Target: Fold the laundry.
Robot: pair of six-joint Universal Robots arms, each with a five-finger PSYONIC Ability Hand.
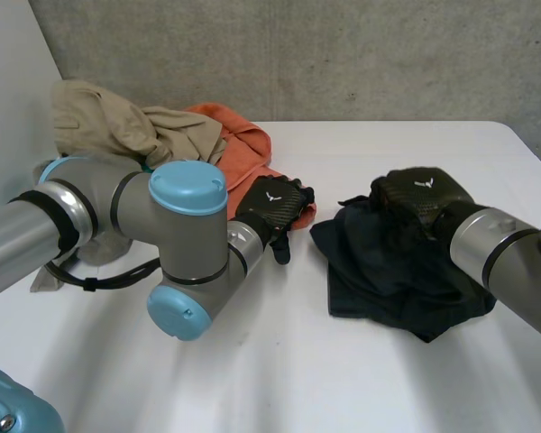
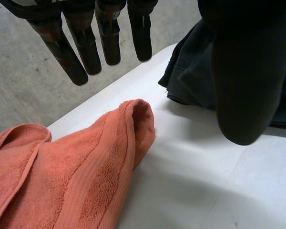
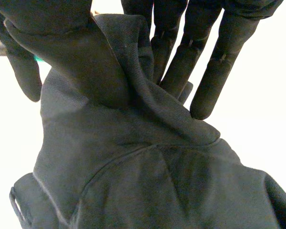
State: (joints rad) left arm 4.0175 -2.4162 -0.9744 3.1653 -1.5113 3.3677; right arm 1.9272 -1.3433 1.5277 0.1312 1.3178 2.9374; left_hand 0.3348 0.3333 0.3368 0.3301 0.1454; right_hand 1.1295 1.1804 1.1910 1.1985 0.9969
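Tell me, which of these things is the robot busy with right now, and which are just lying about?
Busy with:
- dark garment, a fold pinched in the right hand
- left hand, open, by the orange towel

Lying about:
- orange towel and beige garment, heaped on the left of the white table; probably laundry waiting its turn

The white table carries more than three pieces of laundry. A dark garment lies crumpled on the right half, with one part raised from the surface. An orange towel lies left of centre, close to the dark one. A beige garment is heaped just beside the towel, touching it, at the far left corner.
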